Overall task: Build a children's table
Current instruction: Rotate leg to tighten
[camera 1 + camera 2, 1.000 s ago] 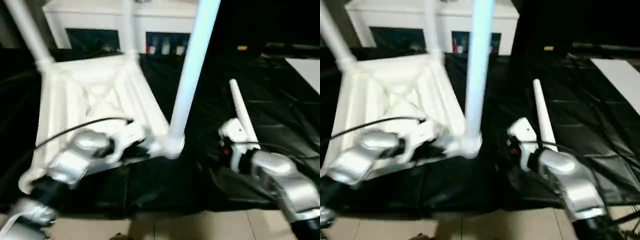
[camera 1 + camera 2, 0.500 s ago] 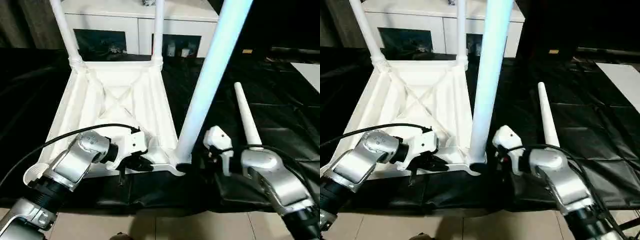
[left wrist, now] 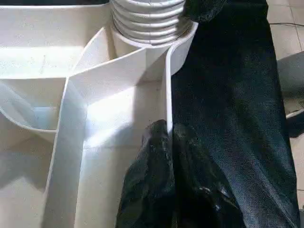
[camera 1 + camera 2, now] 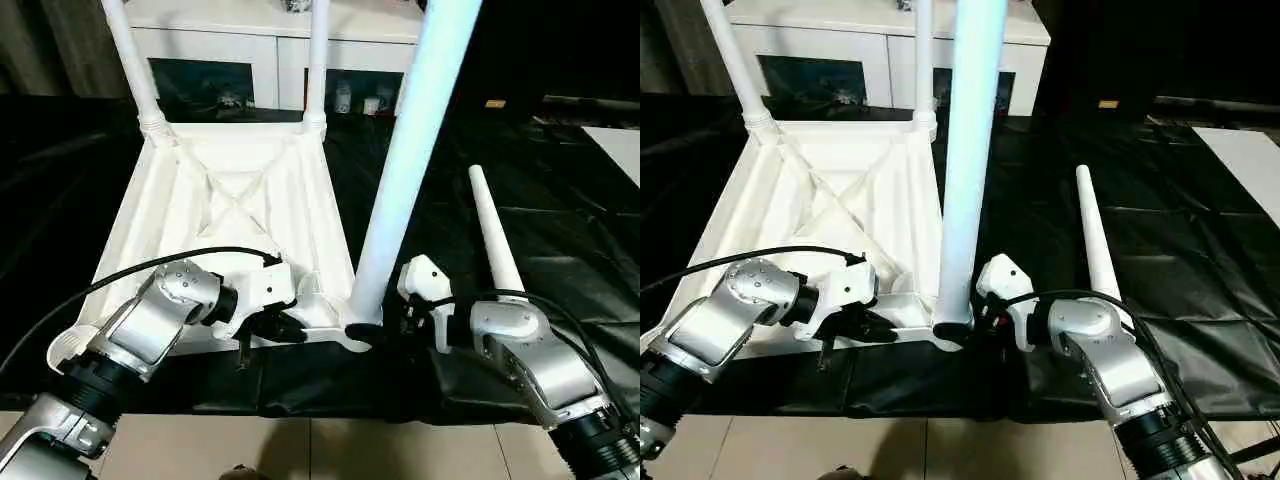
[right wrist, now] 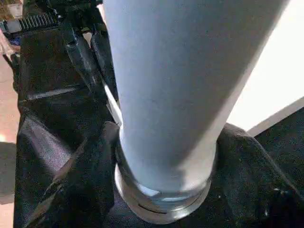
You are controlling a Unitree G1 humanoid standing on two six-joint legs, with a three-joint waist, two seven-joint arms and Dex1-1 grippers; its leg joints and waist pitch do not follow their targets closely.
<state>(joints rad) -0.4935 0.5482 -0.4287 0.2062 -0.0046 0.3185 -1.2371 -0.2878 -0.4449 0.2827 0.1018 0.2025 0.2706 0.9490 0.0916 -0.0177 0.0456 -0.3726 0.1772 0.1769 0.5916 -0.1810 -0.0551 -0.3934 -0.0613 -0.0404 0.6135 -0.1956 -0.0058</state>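
Upturned children's table (image 4: pixel 235 215) on black sheeting, gripped at its near rim

Leg tops are cut off above. Left gripper (image 3: pixel 167 135) pinches the near rim shut beside the corner leg (image 4: pixel 400 190); right gripper (image 4: pixel 385 330) straddles that leg's base, grip unclear.

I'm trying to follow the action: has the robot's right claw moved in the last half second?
Yes. The right gripper has closed in on the base of the near standing leg, away from the loose leg lying on the black sheet.
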